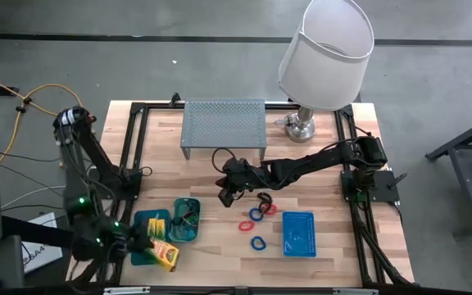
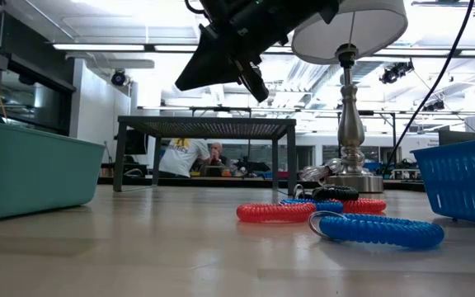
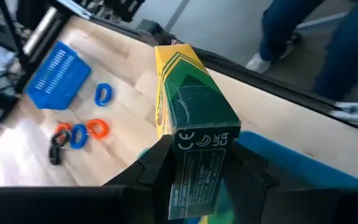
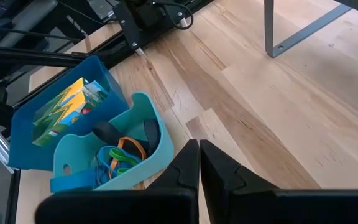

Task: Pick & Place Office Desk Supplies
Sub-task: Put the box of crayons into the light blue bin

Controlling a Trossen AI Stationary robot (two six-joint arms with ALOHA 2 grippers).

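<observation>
The left gripper (image 3: 194, 171) is grasping the small yellow-and-green cardboard crayon box (image 3: 191, 130), holding it by its lower end above the darker teal plastic tray (image 1: 148, 238). Risk noted: the box is leaning in the fingers, so it may pivot, catch the tray's rim and tip out, since two other crayon boxes are already occupying that tray. The right gripper (image 4: 199, 163), clenched on nothing, is hovering beyond the neighbouring lighter teal plastic tray (image 4: 143, 134), between it and the red, blue and black coiled band loops (image 1: 257, 215); no conflict expected.
</observation>
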